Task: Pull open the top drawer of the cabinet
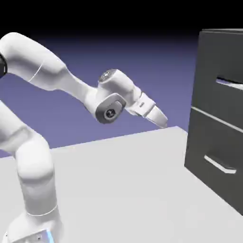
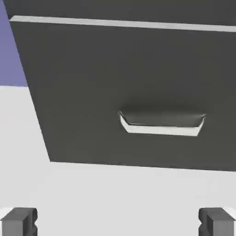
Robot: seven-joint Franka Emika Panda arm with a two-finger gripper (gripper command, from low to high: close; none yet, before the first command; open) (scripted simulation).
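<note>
The dark charcoal cabinet (image 1: pixel 222 33) stands at the right edge of the exterior view. Its top drawer (image 1: pixel 212 92) carries a silver bar handle (image 1: pixel 230 82) and sits flush, above a pale seam (image 1: pixel 213 118). My gripper (image 1: pixel 161 119) hangs in the air to the cabinet's left, well short of it and pointing down toward it. In the hand view the fingertips (image 2: pixel 19 221) stand wide apart at the bottom corners with nothing between them, so the gripper (image 2: pixel 118 223) is open. That view faces the lower drawer (image 2: pixel 92 83) and its handle (image 2: pixel 161 125); only a strip of the top drawer (image 2: pixel 138 8) shows above the seam.
The lower drawer's handle (image 1: pixel 219 164) shows under the seam in the exterior view. The pale grey table (image 1: pixel 123 190) runs from the arm's base to the cabinet's foot.
</note>
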